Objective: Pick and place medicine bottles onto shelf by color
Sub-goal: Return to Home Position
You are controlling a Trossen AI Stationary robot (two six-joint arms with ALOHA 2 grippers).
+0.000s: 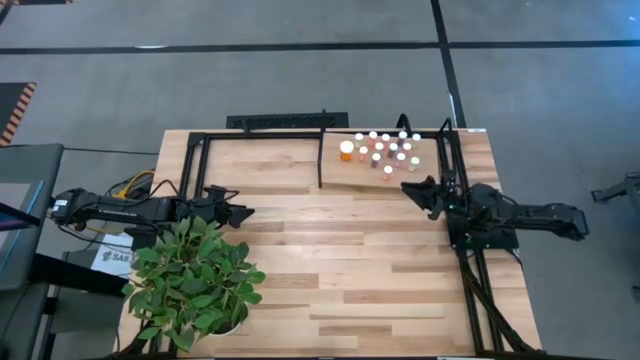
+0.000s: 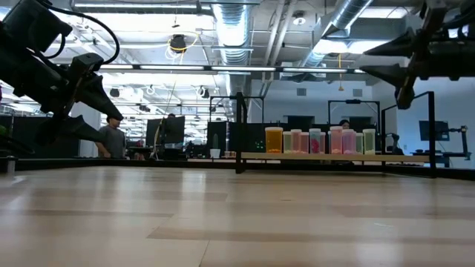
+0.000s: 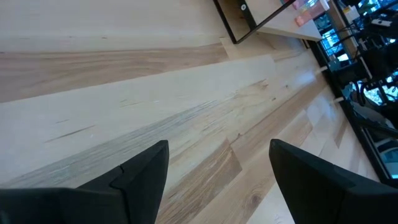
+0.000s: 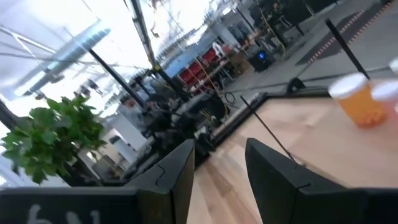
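Pale wooden shelf [image 1: 334, 176] at the table's far right carries the medicine bottles [image 1: 390, 152] in a cluster, the larger orange bottle [image 1: 347, 150] at its left. The right gripper [image 1: 414, 192] hangs just near of the shelf, fingers apart. The left gripper [image 1: 243, 212], fingers also apart, is beside the plant [image 1: 190, 282].

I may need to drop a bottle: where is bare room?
Free: the tabletop between the left gripper and right gripper, and beside the plant. Crowded: medicine bottles fill most of the shelf.
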